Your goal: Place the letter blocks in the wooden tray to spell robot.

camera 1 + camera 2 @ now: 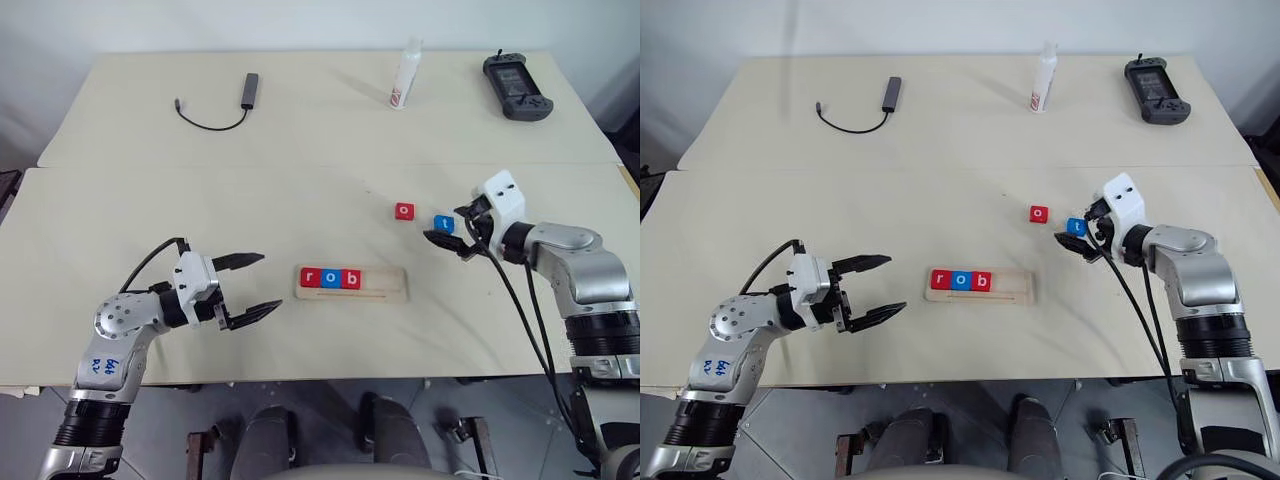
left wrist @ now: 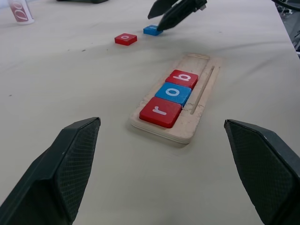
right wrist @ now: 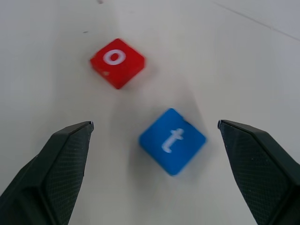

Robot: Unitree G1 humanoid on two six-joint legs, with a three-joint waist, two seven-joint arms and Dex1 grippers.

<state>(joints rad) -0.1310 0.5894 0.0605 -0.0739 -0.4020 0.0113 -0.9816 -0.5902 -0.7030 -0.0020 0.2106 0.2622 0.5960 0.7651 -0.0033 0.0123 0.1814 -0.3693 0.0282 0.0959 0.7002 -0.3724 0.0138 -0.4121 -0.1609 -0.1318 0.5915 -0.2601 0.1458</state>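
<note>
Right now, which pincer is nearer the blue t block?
Right. The right pincer hangs open right at the t block, not gripping it. The left pincer sits open far off, on the tray's other side.

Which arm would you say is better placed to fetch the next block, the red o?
Right: its open gripper hovers by the blue t, with the red o just beyond; the left gripper sits beside the tray.
</note>
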